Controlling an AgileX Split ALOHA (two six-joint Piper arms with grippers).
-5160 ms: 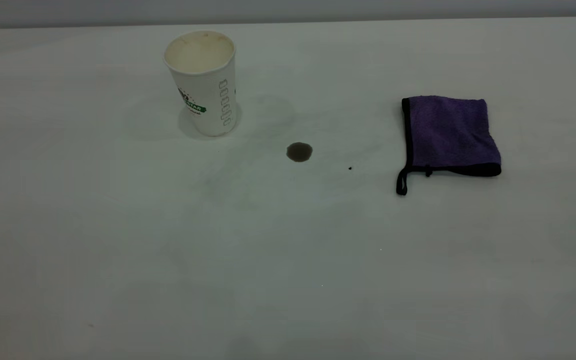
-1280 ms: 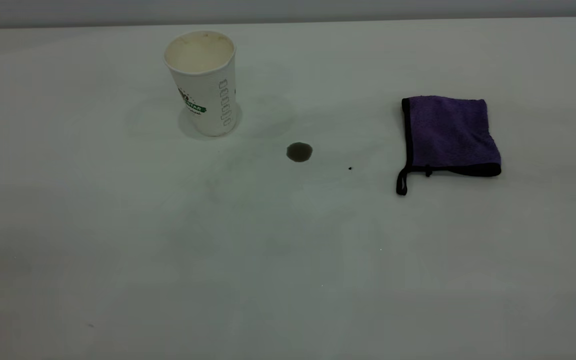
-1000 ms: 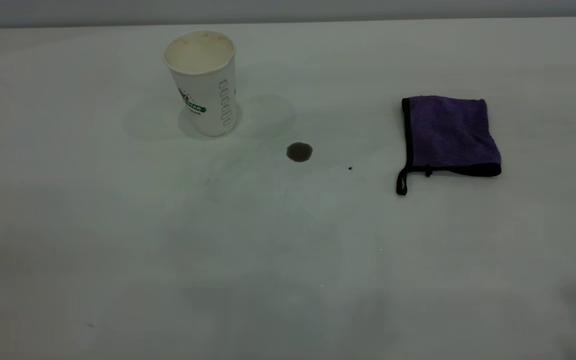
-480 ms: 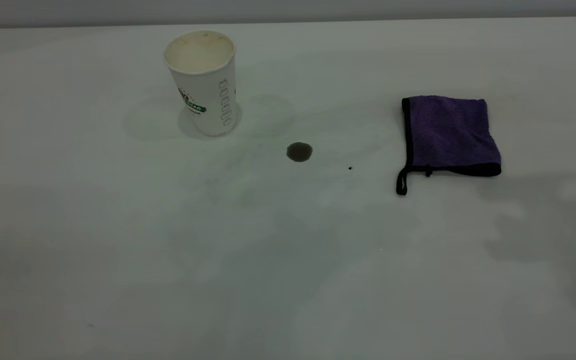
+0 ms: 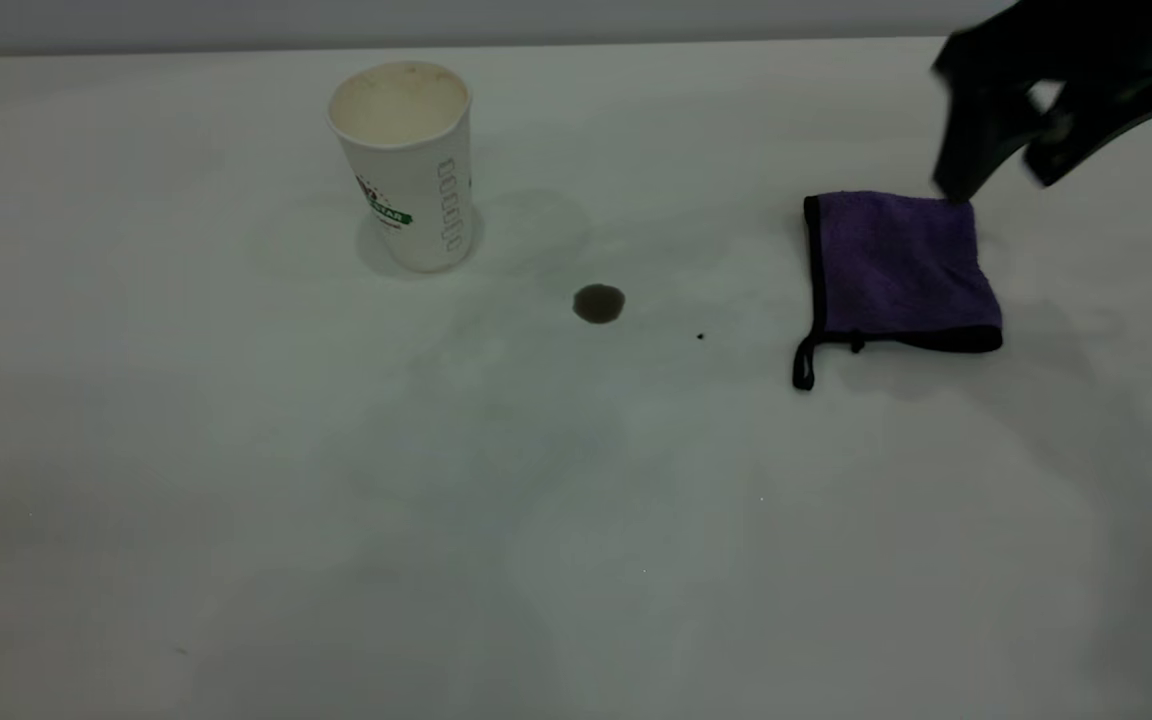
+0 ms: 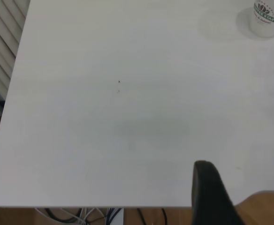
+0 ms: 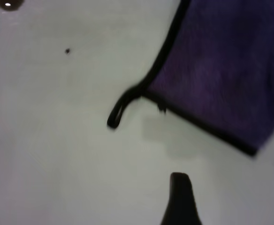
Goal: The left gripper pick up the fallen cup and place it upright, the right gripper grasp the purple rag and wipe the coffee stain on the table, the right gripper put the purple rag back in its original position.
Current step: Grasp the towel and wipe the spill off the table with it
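Observation:
The cup (image 5: 406, 165) stands upright on the table (image 5: 236, 450) at the far left, with its logo facing front. It also shows in the left wrist view (image 6: 266, 18). The coffee stain (image 5: 599, 303) lies between the cup and the purple rag (image 5: 901, 270), which lies flat with its strap (image 5: 803, 368) pointing forward. My right gripper (image 5: 1001, 178) hangs open just above the rag's far right corner, holding nothing. In the right wrist view one finger (image 7: 180, 197) shows over bare table beside the rag (image 7: 226, 70). My left gripper (image 6: 245, 197) is open and empty at the table's edge, far from the cup.
A tiny black speck (image 5: 700, 337) lies between the stain and the rag. The table edge (image 6: 104, 205) runs close to the left gripper, with cables and floor beyond it. A grey wall runs along the table's far side.
The right gripper has come into view from the upper right and now hangs over the rag's far corner; its shadow has moved across the table. Cup, stain and rag have not moved.

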